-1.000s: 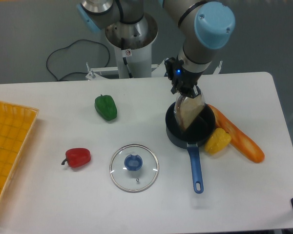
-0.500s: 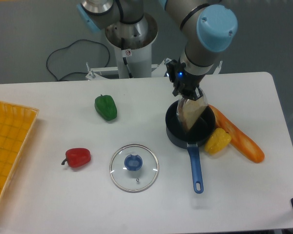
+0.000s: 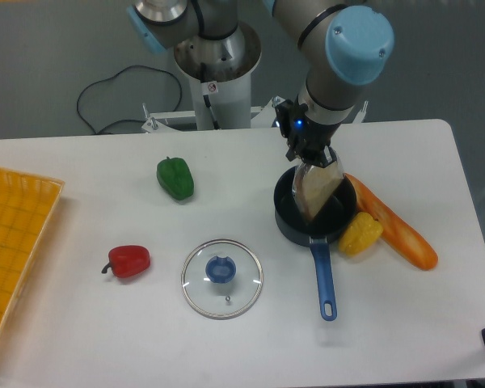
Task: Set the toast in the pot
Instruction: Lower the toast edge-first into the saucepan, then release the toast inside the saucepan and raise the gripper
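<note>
scene: my arm hangs over the right half of the white surface (image 3: 436,153), the gripper (image 3: 314,157) above the pot (image 3: 289,217).
gripper: pressed onto the top edge of the toast (image 3: 314,191), pinching it so the slice hangs on edge.
toast: at the pot, its lower corner against the dark of the opening; i cannot tell how far down it is or whether it touches the bottom.
change: against a second ago the slice sits a shade to the right and more upright, and over the last half second almost nothing has shifted, which does not settle whether the slice still has to be lowered.
meaning: i judge the task nearly done; what remains is to lower the toast any distance still left and let go so the slice drops flat or leans on the wall.
pot: dark and round, its blue handle (image 3: 324,279) pointing toward the camera.
neighbours: a yellow pepper (image 3: 360,234) just beside the pot on the right, a long orange loaf (image 3: 398,227) behind that.
elsewhere: a glass lid (image 3: 222,277) with a blue knob, a red pepper (image 3: 130,261), a green pepper (image 3: 175,178) and a yellow basket (image 3: 16,242) at the left edge, all well apart from the pot.
risk: released while tilted, the slice might stay propped on the rim.
</note>
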